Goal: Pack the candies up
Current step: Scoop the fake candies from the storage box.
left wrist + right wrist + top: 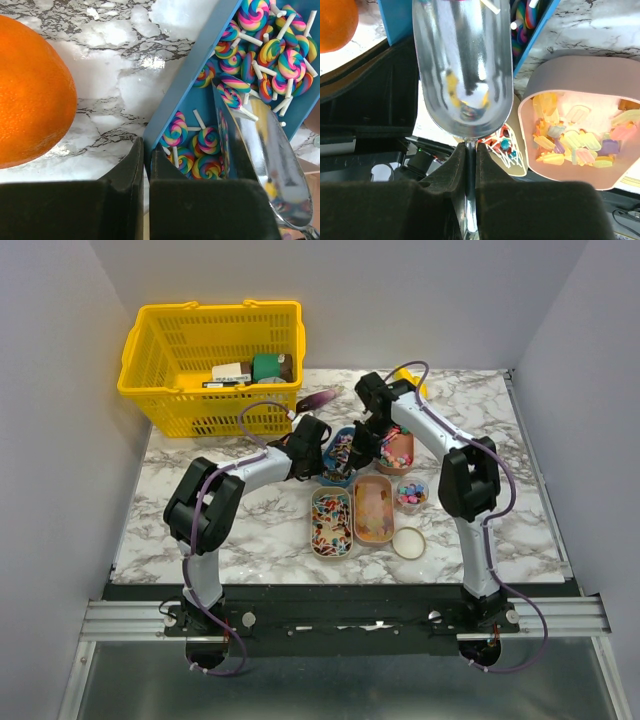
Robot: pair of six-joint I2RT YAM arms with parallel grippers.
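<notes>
Left gripper [146, 160]: jaws pressed together on rim of blue tray [185, 80], steadying it. Right gripper [470, 152]: pinching handle of metal scoop [465, 65], lip in among lollipops [270, 50] in tray.

Lollipops likely light and hard; sticks snag, heads slide on slick metal. Better lifted by scoop at shallow angle.

Scoop tip cut off in right wrist view; a lollipop lies at the tip, its stick showing. Orange [30, 90] near tray.

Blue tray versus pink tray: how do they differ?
The blue tray is straight-walled with swirl lollipops; the pink tray is rounded with pastel candies. The scoop reaches into the blue one, not the pink. Left fingers pinch blue's wall; pink is untouched. Both hold candies.
</notes>
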